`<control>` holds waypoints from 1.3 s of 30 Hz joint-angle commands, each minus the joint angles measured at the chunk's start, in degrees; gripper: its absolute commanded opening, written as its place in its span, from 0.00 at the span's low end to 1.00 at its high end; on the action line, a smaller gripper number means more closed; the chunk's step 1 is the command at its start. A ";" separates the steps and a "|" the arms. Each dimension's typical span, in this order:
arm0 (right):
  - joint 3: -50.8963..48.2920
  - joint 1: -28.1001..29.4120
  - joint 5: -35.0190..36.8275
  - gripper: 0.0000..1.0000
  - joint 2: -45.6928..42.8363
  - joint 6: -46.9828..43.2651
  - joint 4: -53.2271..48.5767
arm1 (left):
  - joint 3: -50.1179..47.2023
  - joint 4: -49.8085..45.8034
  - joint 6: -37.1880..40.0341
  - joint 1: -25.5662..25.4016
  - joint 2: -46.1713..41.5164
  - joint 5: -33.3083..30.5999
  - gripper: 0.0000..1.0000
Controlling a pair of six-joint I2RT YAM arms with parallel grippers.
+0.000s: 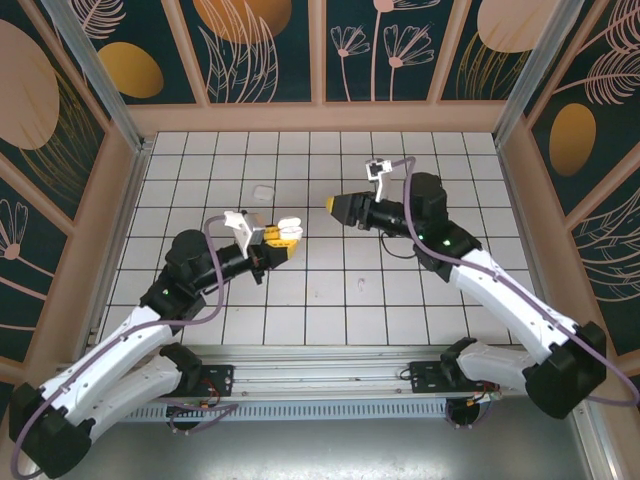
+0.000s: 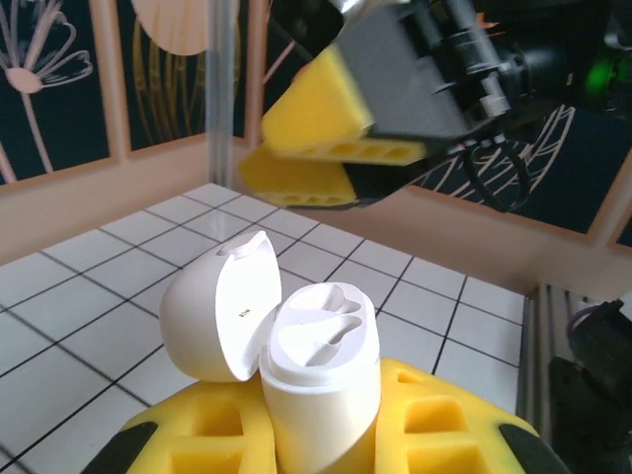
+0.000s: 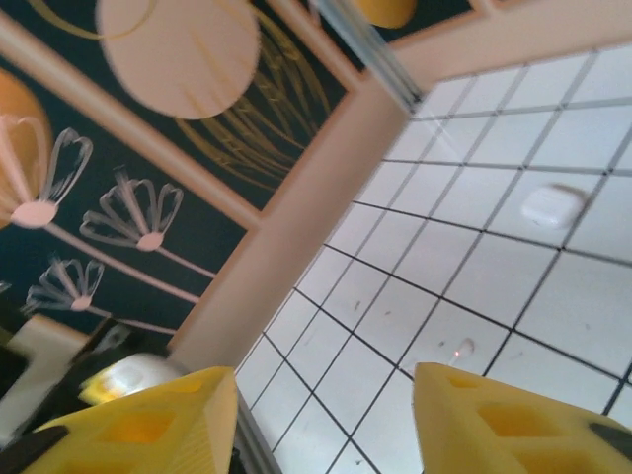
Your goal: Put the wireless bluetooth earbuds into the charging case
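Left end effector [image 1: 283, 236] gripping open charging case [image 2: 321, 365], right end effector [image 3: 326, 415] partly open

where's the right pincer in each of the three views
top external: the right pincer is just right of centre, yellow tips pointing left.
left wrist: it fills the top centre, above the open charging case.
right wrist: bottom edge, yellow fingers apart.
shared landmark: the white tiled floor.
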 commanded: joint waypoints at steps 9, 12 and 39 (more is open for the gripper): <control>22.22 9.28 12.83 0.36 32.67 9.43 -15.38 | 1.06 -17.85 5.24 -0.16 -13.72 -12.91 0.00; 31.12 12.08 11.75 0.34 42.36 10.18 -18.36 | 1.56 -20.20 5.52 -0.11 -15.90 -13.52 0.00; 60.02 21.77 27.50 0.43 71.38 11.84 -37.83 | 1.78 -24.13 5.71 -0.12 -21.09 -10.85 0.00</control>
